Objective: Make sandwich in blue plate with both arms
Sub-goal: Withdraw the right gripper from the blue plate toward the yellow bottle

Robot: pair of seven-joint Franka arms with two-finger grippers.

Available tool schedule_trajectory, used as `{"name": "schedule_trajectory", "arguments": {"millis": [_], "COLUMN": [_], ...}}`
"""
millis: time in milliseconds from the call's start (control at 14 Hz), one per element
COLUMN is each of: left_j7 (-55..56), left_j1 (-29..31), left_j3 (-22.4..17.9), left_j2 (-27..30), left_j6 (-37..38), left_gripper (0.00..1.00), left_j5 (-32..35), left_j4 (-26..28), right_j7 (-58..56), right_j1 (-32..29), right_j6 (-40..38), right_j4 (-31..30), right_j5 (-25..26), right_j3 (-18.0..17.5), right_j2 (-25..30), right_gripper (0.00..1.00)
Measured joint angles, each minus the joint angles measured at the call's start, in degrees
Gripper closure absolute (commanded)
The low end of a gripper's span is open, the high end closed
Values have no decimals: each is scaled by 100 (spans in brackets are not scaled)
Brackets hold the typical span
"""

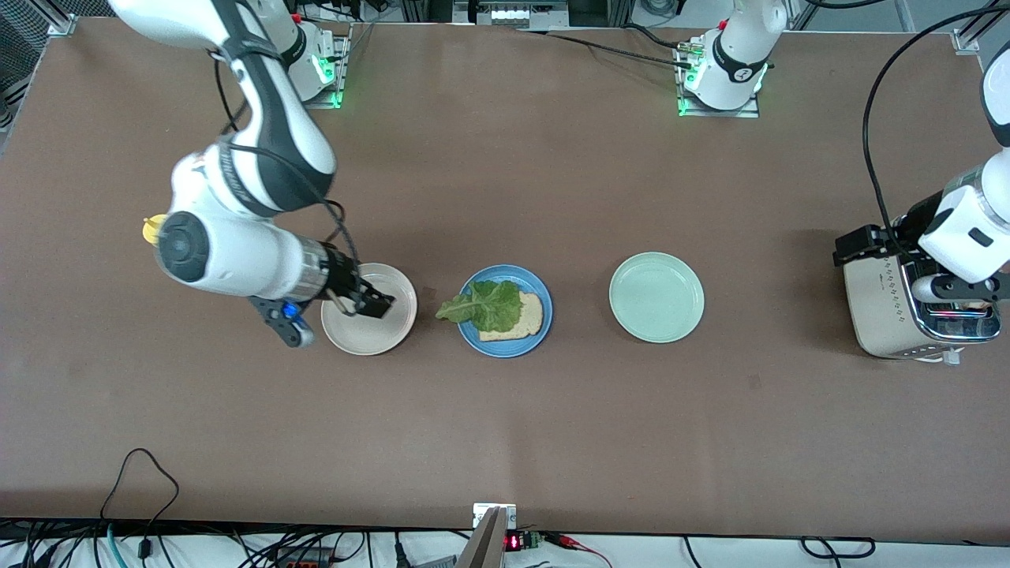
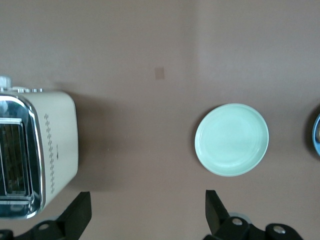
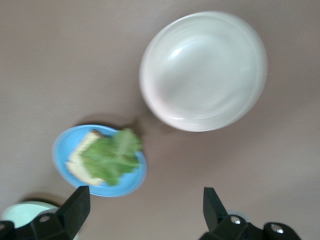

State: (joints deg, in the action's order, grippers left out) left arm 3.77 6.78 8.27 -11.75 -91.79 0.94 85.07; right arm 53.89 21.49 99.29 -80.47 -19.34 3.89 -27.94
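The blue plate (image 1: 505, 350) sits mid-table with one toasted bread slice (image 1: 527, 319) on it and a green lettuce leaf (image 1: 489, 306) lying over the slice and past the rim. Only this one slice shows. In the right wrist view the blue plate (image 3: 61, 161) and lettuce (image 3: 110, 157) show too. My right gripper (image 1: 371, 304) is open and empty over the beige plate (image 1: 387, 335); its fingers (image 3: 75, 205) frame bare table. My left gripper (image 1: 862, 246) is open and empty, held high beside the toaster (image 1: 892, 315); its fingers (image 2: 80, 207) frame bare table.
A pale green empty plate (image 1: 656, 297) lies between the blue plate and the toaster, also in the left wrist view (image 2: 231, 140). The cream toaster (image 2: 52, 150) stands at the left arm's end. A small yellow object (image 1: 151, 229) sits partly hidden by the right arm.
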Motion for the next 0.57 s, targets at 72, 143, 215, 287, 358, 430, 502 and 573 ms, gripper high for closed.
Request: {"name": "schedule_trajectory", "arguments": {"millis": [72,143,215,287,358,430,502,573], "left_j7": [1,2,8,14,19,19,20,20], "left_j1": [1,2,2,2,1,0,0,-1], "left_j3": [-7,-14,-19,-20,-20,-18,-18,-17], "left_j2": [58,115,168,215,264,320,371,438], "left_j6": [12,9,-4,-37,-81,-121,-181,-268], "left_gripper": [0,0,0,0,0,0,0,0], "left_j5": [0,0,0,0,0,0,0,0], "left_j4": [94,194,294,378,447,531,610,717], "right_j7": [-218,-427,-656,-929,-1249,-1639,-2080,-2534], "right_j1": [-76,-141,-214,-311,-452,-643,-856,-1085], "right_j6": [-334,-588,-747,-831,-870,-886,-894,-898], "right_j4": [-6,-21,-64,-146,-293,-476,-670,-875], "right_j5": [175,292,351,399,431,444,458,524], "right_j3": [27,52,72,86,95,101,107,114], "right_j2": [132,254,367,481,615,755,896,1053], "right_gripper": [0,0,0,0,0,0,0,0]}}
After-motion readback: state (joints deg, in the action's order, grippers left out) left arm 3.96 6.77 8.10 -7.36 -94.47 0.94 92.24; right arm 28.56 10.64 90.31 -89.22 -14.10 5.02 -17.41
